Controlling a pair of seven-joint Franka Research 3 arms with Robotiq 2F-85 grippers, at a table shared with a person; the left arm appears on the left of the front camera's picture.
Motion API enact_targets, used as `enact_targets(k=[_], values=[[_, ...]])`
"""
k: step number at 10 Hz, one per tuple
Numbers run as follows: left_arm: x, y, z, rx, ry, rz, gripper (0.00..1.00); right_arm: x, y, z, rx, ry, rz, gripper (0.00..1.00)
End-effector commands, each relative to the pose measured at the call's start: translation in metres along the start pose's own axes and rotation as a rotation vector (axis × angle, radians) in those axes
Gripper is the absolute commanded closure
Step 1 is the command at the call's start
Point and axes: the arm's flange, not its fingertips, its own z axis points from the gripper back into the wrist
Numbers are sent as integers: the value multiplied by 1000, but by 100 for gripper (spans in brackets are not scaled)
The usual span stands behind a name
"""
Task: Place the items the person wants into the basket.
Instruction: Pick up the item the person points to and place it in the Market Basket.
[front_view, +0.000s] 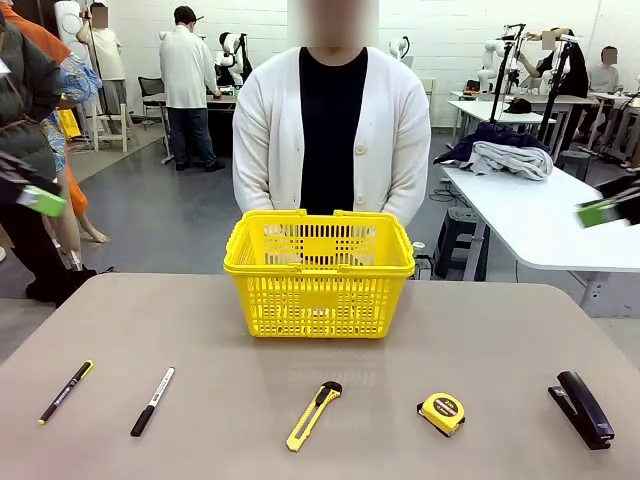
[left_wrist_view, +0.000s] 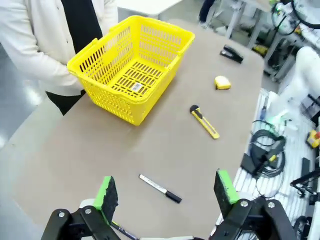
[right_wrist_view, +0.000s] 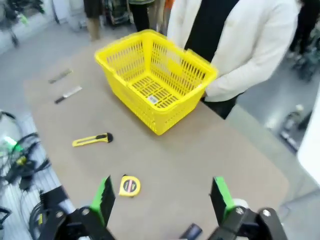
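Left pincer (left_wrist_view: 165, 186) and right pincer (right_wrist_view: 161, 194) hang wide apart, holding nothing, above the bench (front_view: 230, 330), where pen (front_view: 66, 391), marker (front_view: 152, 401) and tape measure (front_view: 442, 413) lie near the yellow basket (front_view: 318, 300).

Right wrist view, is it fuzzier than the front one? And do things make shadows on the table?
Right wrist view: yes, softer all over; the pen and marker are just smears. Front view: crisp, with only faint, soft shadows under the basket and tape measure. Left wrist view: fairly sharp, the basket's slots show clearly.
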Motion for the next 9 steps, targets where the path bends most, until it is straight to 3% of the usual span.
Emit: enact_targets(k=[1,4,7,9], values=[[-14,6,10,17,-6,35,0,-58,0,12,3,-46,-101,0],[-50,6,35,85,-75,61,0,-90,-15,45,-36,-66,-219,0],[-60,-2,45,150,-81,97,0,-104,-20,65,-77,-29,-290,0],[-52,-9,31,167,-82,130,0,-107,-22,67,-80,-10,-307,0]])
